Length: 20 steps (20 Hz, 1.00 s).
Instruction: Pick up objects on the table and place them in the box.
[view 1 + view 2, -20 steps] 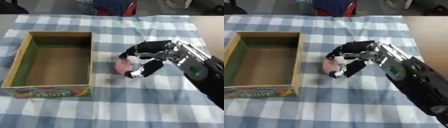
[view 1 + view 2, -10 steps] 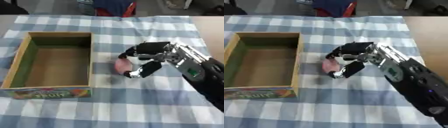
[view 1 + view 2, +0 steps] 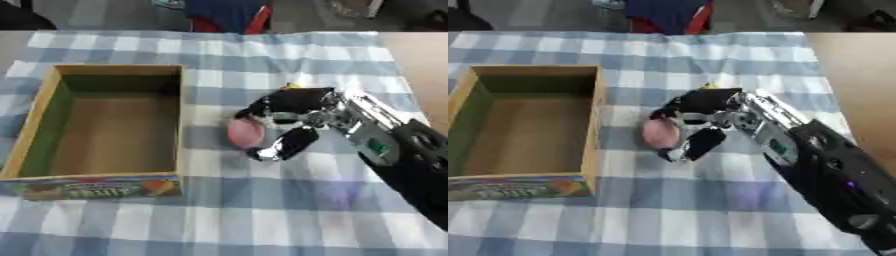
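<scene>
The pink object (image 3: 245,133) lay on the cloth (image 3: 262,210) just right of the box (image 3: 96,186), near its right wall and well short of its far end. Your right hand (image 3: 293,112) had curled round it, fingers on the far side and the thumb on the near side, apparently grasping it. It looked rounded, so it could have slipped out of your grasp on the lift, or clipped the box wall had you carried it across low. Your forearm reached in from the lower right, away from the box, palm facing the box. The box held nothing.
</scene>
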Tool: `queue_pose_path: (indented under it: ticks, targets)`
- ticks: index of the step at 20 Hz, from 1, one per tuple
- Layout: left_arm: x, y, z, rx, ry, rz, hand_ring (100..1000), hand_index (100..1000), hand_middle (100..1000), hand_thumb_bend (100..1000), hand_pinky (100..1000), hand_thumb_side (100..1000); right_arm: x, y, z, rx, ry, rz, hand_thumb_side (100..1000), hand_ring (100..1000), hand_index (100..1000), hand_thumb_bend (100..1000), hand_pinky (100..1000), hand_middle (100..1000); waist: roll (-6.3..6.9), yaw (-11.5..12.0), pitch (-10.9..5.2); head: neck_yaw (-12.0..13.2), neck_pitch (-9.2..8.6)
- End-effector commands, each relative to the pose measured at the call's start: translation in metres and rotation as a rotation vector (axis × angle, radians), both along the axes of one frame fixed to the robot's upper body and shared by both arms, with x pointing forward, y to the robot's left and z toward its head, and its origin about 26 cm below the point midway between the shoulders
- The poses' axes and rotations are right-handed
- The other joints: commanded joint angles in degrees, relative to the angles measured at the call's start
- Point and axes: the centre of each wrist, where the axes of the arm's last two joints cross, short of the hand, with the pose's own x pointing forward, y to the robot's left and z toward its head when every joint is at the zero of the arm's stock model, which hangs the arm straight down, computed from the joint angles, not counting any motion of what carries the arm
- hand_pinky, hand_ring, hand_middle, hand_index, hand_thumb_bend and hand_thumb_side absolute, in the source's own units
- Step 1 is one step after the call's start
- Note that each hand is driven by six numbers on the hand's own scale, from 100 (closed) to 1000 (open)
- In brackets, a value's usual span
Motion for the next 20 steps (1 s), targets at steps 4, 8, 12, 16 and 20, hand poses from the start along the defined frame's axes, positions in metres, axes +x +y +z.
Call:
queue_pose_path:
  ticks: [4,8,12,16,20]
  targets:
    - [-0.0018,-0.0007,0.0086,0.023,-0.024,-0.008,577,785,525,426,355,555,0.0037,-0.0008,0.0059,0.002,-0.038,-0.007,761,801,893,159,665,623,0.3,0.2,-0.91,-0.28,-0.74]
    - [-0.0018,-0.0008,0.0085,0.024,-0.023,-0.01,578,785,526,426,356,557,0.0065,-0.0003,0.004,0.049,-0.052,-0.023,715,738,801,100,614,533,0.33,0.38,-0.86,-0.37,-0.78]
    - [-0.0016,-0.0012,0.0087,0.025,-0.021,-0.013,578,784,526,426,356,558,0.0081,0.0005,0.0026,0.092,-0.07,-0.029,627,680,728,100,577,490,0.34,0.55,-0.84,-0.53,-0.87]
    - [-0.0014,-0.0014,0.0089,0.027,-0.021,-0.015,579,784,526,426,356,559,0.0086,0.0018,0.0021,0.13,-0.083,-0.027,529,648,695,100,556,462,0.31,0.64,-0.86,-0.62,-0.92]
    - [-0.0011,-0.0016,0.0094,0.029,-0.021,-0.018,579,784,526,425,357,559,0.0086,0.0043,0.0036,0.151,-0.104,-0.019,370,618,661,100,532,435,0.27,0.66,-0.9,-0.69,-1.01]
